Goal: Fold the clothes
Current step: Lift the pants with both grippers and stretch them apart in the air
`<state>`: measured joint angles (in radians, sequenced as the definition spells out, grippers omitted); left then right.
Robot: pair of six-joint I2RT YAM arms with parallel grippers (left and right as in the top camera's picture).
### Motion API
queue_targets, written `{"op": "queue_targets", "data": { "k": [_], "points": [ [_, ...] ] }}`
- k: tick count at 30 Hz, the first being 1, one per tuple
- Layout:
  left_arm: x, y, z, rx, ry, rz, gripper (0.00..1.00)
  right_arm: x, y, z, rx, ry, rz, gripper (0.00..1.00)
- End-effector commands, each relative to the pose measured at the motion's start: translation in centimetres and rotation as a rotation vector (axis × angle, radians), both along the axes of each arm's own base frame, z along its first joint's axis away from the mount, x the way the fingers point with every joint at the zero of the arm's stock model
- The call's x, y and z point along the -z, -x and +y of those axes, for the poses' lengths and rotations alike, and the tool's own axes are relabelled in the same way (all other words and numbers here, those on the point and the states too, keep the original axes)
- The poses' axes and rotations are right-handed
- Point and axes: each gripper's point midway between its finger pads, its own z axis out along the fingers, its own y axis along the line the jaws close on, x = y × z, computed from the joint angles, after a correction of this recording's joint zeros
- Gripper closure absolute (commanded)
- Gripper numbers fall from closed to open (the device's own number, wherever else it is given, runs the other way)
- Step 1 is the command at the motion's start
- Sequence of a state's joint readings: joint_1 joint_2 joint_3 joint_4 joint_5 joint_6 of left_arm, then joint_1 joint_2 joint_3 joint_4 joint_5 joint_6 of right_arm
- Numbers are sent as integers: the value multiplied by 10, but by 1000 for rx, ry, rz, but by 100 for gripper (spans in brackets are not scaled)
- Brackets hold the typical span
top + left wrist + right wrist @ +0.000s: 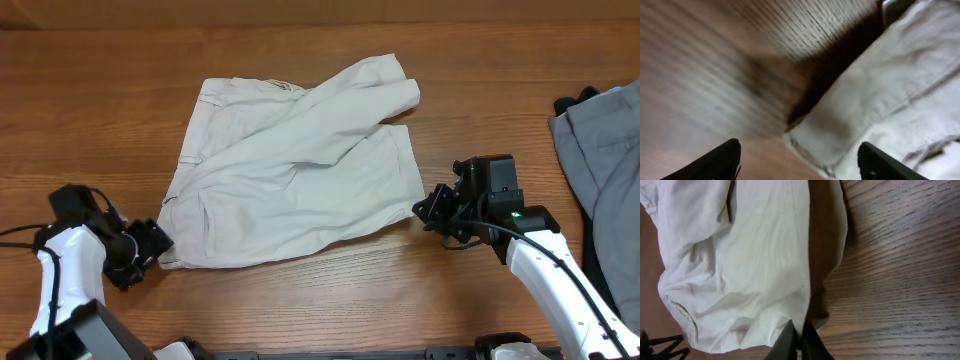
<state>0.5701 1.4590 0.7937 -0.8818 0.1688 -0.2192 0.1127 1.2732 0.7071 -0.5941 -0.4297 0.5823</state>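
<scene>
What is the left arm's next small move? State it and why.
Probably ease the left pincer forward and close it on the near corner of the shorts: its fingers stand open, that corner lies just ahead between them, and the right pincer seems shut on a leg hem.

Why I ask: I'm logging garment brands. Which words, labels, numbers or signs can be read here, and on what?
None can be read.
The light beige cotton shorts show only seams and pockets, no lettering.
The grey fabric garment at the right edge is plain too.
The small green light on the right arm is a lamp, not text.
</scene>
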Motion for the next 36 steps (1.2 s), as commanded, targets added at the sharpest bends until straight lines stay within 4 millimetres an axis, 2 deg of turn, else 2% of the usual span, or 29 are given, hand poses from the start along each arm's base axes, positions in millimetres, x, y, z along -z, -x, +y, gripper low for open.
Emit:
{"op": "queue_targets", "data": {
  "k": [1, 4, 8, 9, 12, 15, 17, 19, 21, 23, 25, 28, 31, 34, 36],
  "points": [
    [25, 17, -19, 56, 82, 46, 27, -9, -8, -1, 1, 4, -36, 96],
    [37, 24, -28, 57, 121, 66, 46, -9, -6, -1, 1, 5, -29, 96],
    [36, 20, -31, 74, 141, 42, 86, -9, -6, -1, 1, 6, -29, 96],
    [35, 18, -33, 86, 153, 28, 93, -9, -6, -1, 1, 6, -30, 96],
    [26, 8, -36, 103, 182, -14, 96, -11, -8, -1, -18, 13, -48, 96],
    [3, -6, -36, 114, 210, -54, 96, -24, -13, -2, -66, 40, -107, 96],
    [-24, -18, -35, 137, 222, -99, 96, -43, -18, -4, -83, 65, -149, 96],
    [-55, -29, -35, 164, 222, -162, 96, -70, -24, -9, -78, 105, -193, 96],
    [-99, -43, -32, 197, 190, -254, 96, -105, -28, -17, -52, 145, -230, 96],
    [-137, -50, -29, 215, 141, -325, 96, -134, -29, -23, -30, 177, -256, 96],
    [-184, -55, -26, 251, 67, -417, 96, -169, -31, -32, 2, 219, -294, 96],
    [-249, -55, -29, 281, -19, -544, 96, -220, -28, -41, 40, 245, -362, 96],
    [-314, -53, -43, 331, -78, -721, 96, -270, -25, -50, 66, 274, -466, 96],
    [-371, -45, -57, 381, -156, -882, 96, -317, -15, -58, 100, 281, -559, 96],
    [-401, -35, -64, 400, -216, -953, 96, -343, -4, -63, 123, 280, -609, 96]
  ]
}}
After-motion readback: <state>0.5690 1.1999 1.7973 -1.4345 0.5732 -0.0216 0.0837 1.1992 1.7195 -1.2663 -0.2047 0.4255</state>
